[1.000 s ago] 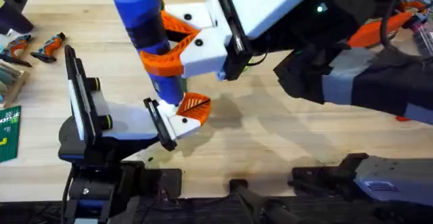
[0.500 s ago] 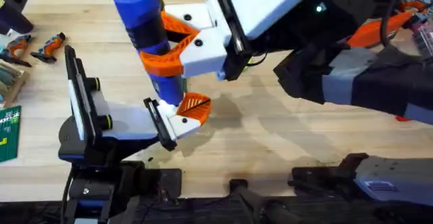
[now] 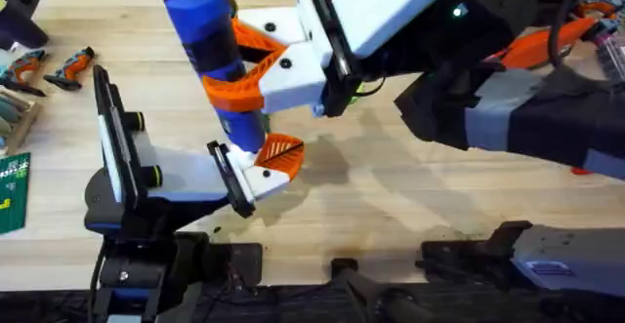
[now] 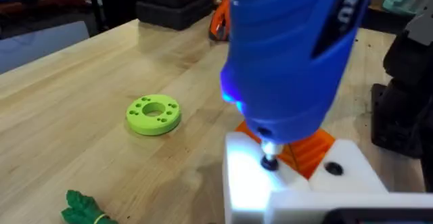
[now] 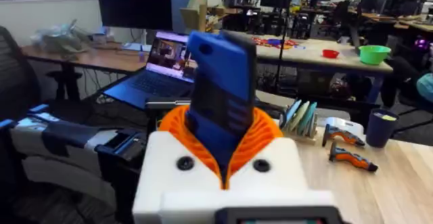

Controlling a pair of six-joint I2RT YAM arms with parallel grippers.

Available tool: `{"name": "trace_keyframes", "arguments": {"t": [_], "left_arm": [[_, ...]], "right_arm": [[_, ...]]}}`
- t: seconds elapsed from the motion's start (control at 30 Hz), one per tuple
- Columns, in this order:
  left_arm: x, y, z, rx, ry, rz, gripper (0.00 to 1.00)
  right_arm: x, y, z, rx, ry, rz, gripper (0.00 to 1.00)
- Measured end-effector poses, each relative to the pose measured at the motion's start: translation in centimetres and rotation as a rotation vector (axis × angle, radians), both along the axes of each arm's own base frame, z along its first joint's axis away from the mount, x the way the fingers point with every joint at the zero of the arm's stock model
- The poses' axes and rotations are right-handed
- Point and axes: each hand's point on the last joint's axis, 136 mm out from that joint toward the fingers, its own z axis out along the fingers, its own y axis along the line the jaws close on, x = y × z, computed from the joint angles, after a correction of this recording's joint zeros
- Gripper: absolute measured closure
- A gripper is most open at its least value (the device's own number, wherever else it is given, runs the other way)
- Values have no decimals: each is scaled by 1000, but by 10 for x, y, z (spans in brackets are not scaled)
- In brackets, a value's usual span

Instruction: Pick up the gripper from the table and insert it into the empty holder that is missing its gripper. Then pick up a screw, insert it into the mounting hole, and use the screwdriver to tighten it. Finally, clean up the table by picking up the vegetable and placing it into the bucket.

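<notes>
The left hand [image 3: 256, 172] sits low on the worktop [image 3: 391, 206]; I cannot tell how far open it is. Directly above it the screwdriver [image 3: 210, 45] stands upright, its tip touching that hand's white block. The right hand [image 3: 244, 64] is clamped around the screwdriver. In the left wrist view, a vegetable [image 4: 84, 207] lies to the left of the left hand.

One blue electric screwdriver [image 3: 210, 45], one lime-green disc [image 4: 153, 114], one green toy vegetable [image 4: 84, 207] and two small orange-handled tools [image 3: 49, 68] on a wooden table [image 3: 391, 196].
</notes>
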Motion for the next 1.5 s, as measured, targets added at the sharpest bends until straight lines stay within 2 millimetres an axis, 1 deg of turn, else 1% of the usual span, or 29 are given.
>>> {"name": "trace_keyframes", "arguments": {"t": [0.53, 0.7, 0.8, 0.93, 1.03, 1.1, 1.2, 1.27, 1.33, 1.5], "left_arm": [[0, 0, 0, 0, 0, -1, 985], [0, 0, 0, 0, -1, -1, 985], [0, 0, 0, 0, 0, -1, 985], [0, 0, 0, 0, -1, -1, 985], [0, 0, 0, 0, -1, -1, 985], [0, 0, 0, 0, 0, -1, 985], [0, 0, 0, 0, -1, -1, 985], [0, 0, 0, 0, -1, -1, 985], [0, 0, 0, 0, -1, -1, 985], [0, 0, 0, 0, 0, -1, 985]], "right_arm": [[-1, 0, 0, 3, -9, 2, 976], [-4, -5, 19, 81, -68, -7, 976], [1, -5, 28, 84, -63, -14, 976], [14, -5, 48, 59, -43, -29, 976], [27, -5, 62, 8, 6, -51, 976], [38, -5, 63, -64, 68, -72, 976], [59, -8, 55, -214, 180, -131, 976], [74, -17, 47, -327, 242, -213, 976], [87, -31, 41, -421, 254, -318, 976], [126, -76, 36, -592, 122, -608, 976]]}}
